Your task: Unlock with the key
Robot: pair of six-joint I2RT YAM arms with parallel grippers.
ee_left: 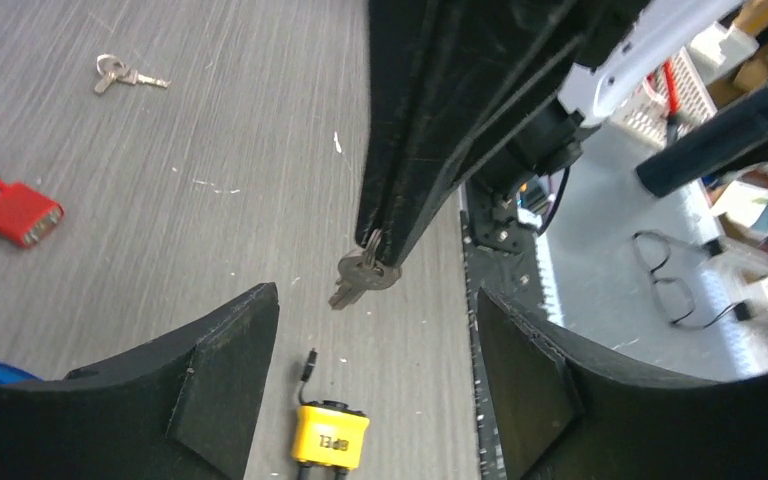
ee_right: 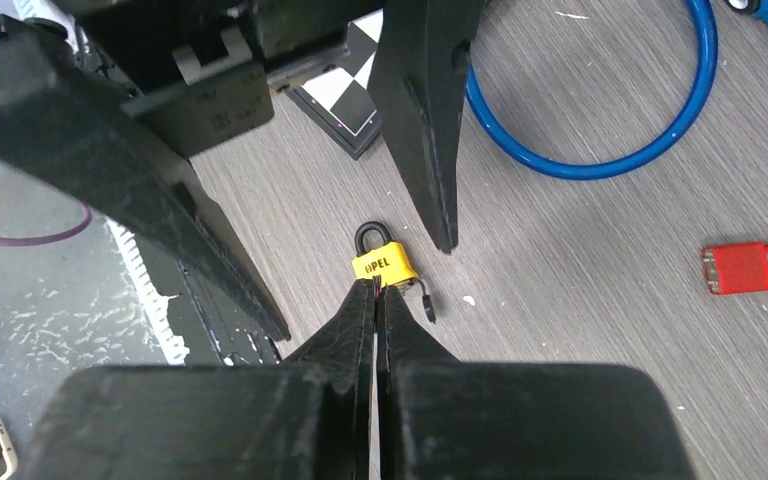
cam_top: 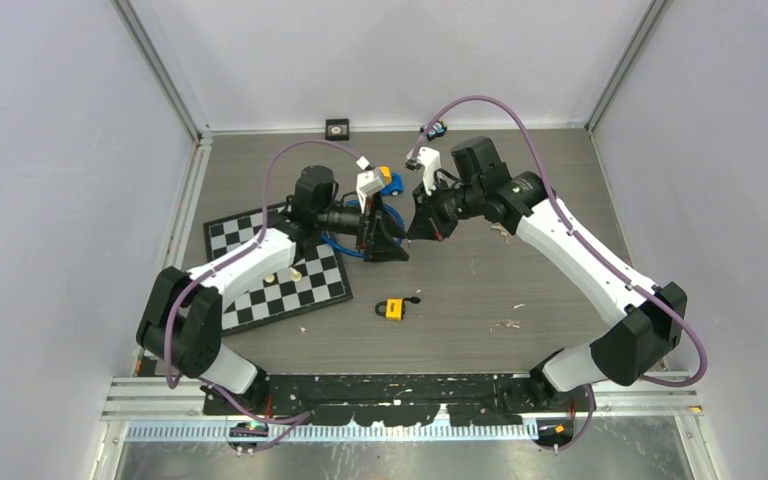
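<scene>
A yellow padlock [cam_top: 395, 309] lies on the grey table near the front middle; it also shows in the left wrist view [ee_left: 330, 436] and the right wrist view [ee_right: 384, 265]. My right gripper [cam_top: 423, 229] is shut on a small metal key [ee_left: 363, 278], which hangs from its fingertips above the table. In the right wrist view the closed right gripper [ee_right: 375, 286] hides the key. My left gripper [cam_top: 386, 241] is open and empty, facing the right gripper; in its own view the left gripper [ee_left: 375, 298] has the key between its spread jaws.
A checkered board [cam_top: 280, 285] lies under the left arm. A blue ring [ee_right: 600, 130] lies behind the grippers and a blue toy car [cam_top: 392, 181] beyond it. A red lock [ee_left: 20, 212] and a second key bunch [ee_left: 125, 72] lie on the table.
</scene>
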